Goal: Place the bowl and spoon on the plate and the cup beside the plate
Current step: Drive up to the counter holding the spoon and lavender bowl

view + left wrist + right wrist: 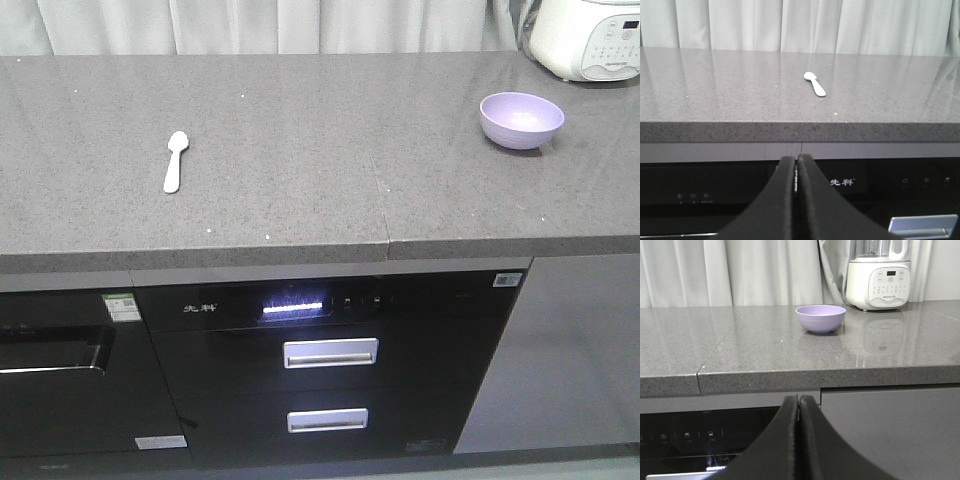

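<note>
The spoon (pixel 176 161) looks light and flat: pinch its handle. The glossy bowl (pixel 521 120), upper right, may slip; take its rim. The left gripper (pixel 796 167) and right gripper (pixel 798 407) are closed, empty.

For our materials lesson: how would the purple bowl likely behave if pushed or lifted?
The bowl looks like thin plastic, so probably light and stiff. On the polished countertop it would likely slide, not tip. Its glossy curved wall may slip in a pinch.

Even indoor light; countertop (pixel 740 100) glossy with pale reflections; front view slightly soft, perhaps grainy; shadows faint.
</note>
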Motion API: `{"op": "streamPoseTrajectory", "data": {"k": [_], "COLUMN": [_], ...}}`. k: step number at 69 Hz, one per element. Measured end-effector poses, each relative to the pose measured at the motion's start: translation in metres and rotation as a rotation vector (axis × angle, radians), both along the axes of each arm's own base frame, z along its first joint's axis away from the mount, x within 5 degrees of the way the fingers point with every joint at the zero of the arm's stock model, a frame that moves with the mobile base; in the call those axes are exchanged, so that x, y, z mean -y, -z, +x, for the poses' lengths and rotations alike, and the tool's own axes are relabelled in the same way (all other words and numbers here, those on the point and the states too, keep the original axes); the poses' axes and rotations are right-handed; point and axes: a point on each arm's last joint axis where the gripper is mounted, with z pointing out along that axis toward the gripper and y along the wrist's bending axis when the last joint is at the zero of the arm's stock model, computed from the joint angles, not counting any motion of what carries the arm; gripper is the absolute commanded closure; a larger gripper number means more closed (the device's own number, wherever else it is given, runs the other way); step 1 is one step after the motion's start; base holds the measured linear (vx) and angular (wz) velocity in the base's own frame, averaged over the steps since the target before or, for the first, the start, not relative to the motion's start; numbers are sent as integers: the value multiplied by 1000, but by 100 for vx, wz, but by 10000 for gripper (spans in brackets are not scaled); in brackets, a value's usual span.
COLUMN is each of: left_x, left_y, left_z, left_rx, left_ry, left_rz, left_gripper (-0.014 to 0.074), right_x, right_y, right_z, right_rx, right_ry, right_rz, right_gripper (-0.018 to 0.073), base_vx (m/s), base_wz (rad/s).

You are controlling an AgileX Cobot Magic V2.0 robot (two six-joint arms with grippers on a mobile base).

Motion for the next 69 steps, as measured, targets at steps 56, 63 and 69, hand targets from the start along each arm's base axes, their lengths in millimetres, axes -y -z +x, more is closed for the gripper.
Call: {"op": "streamPoseTrajectory", "data": {"k": [56,63,69], "left_x": [0,0,0], "left_y": [0,0,0], "left_z": [0,0,0], "left_rx": [0,0,0], "left_ry": [0,0,0], "left_rz": [0,0,0], "left_gripper": [603,603,603], "right_x": [0,0,0], "right_y": [0,0,0], "right_z": [0,0,0], "right_rx": [0,0,0], "right_ry": [0,0,0], "right_rz": [0,0,0], "right_gripper": [564,564,564], "base_vx": [14,12,12], "base_wz": [8,4,1]}}
